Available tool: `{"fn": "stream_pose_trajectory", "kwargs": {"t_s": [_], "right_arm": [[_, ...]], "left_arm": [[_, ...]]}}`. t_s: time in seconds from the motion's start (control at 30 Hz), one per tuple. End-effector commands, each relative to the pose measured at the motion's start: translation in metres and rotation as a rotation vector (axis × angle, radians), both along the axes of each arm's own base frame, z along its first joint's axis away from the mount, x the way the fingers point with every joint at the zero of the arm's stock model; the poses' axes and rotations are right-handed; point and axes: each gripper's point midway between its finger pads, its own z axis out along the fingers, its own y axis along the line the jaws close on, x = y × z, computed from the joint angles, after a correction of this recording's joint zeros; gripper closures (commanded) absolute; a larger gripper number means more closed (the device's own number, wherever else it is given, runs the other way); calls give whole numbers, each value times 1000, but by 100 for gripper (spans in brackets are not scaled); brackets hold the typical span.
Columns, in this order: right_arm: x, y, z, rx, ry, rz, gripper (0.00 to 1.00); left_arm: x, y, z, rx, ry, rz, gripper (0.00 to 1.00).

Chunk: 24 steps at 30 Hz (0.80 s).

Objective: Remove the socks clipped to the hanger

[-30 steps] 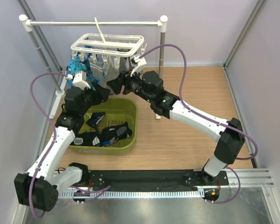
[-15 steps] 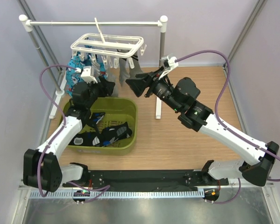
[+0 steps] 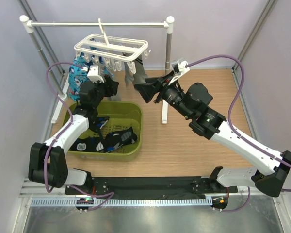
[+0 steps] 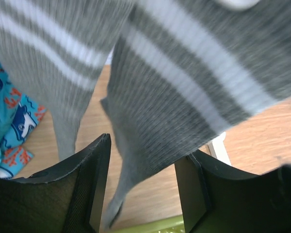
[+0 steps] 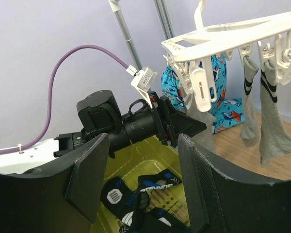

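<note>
The white grid hanger (image 3: pixel 111 47) hangs from the rail, also in the right wrist view (image 5: pixel 223 36). Grey socks with striped cuffs (image 3: pixel 137 73) and blue patterned socks (image 3: pixel 78 73) stay clipped to it. My left gripper (image 3: pixel 112 86) is open just under the hanger. In the left wrist view a grey striped sock (image 4: pixel 184 97) hangs down between its open fingers (image 4: pixel 143 184), unpinched. My right gripper (image 3: pixel 146 91) is open and empty to the right of the hanger, facing the left gripper (image 5: pixel 143 179). Black socks (image 3: pixel 114 138) lie in the basket.
A green basket (image 3: pixel 138 136) stands on the wooden table under the hanger, also in the right wrist view (image 5: pixel 150 155). The white pole rail stand (image 3: pixel 97 23) spans the back, with one post (image 3: pixel 166 73) right of the hanger. Purple cables loop above both arms.
My right gripper has pulled back to the right, away from the hanger and basket. My left gripper has moved toward the hanging grey socks.
</note>
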Motion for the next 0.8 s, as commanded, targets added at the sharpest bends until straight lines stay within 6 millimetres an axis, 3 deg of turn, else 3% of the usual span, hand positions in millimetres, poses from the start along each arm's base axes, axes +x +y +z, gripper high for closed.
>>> {"fn": "stream_pose_trajectory", "kwargs": {"t_s": [0.0,0.1,0.13,0.2,0.23,0.27,0.43,0.47,0.5,0.53,0.57,0.6,0.63,0.67,0.77], "right_arm": [[-9,-12,24,45,-54,-11,35],[-8,-15,27,50,-49,-20,35],[-8,-16,29,58,-42,-27,35],[-10,-14,40,78,-18,-10,35],[-10,-11,43,76,-2,-1,35],[-9,-7,61,92,-4,4,35],[0,23,68,53,49,23,35],[-4,27,84,72,35,36,35],[4,44,67,21,67,39,35],[8,50,67,0,65,18,36],[4,51,88,20,41,15,35],[8,74,64,-48,83,13,36],[7,80,65,-56,85,7,36],[9,81,81,-31,73,-16,35],[19,98,70,-65,99,-77,35]], "left_arm": [[12,0,43,-3,-135,11,45],[9,-3,38,-24,-117,-6,62],[5,-4,40,-36,-115,-13,78],[-4,-8,38,-68,-88,-30,89],[-12,-9,46,-85,-99,-36,94],[-17,-9,49,-101,-95,-35,96],[-40,-15,46,-123,-64,-48,100],[-44,-13,50,-121,-70,-38,100],[-46,-11,48,-117,-56,-31,100],[-49,-12,49,-116,-55,-31,100],[-51,-8,48,-112,-49,-11,100],[-55,-6,55,-119,-64,-3,100],[-58,-7,56,-123,-68,0,100],[-60,-6,56,-125,-70,9,100],[-68,-2,56,-133,-86,53,100]]}}
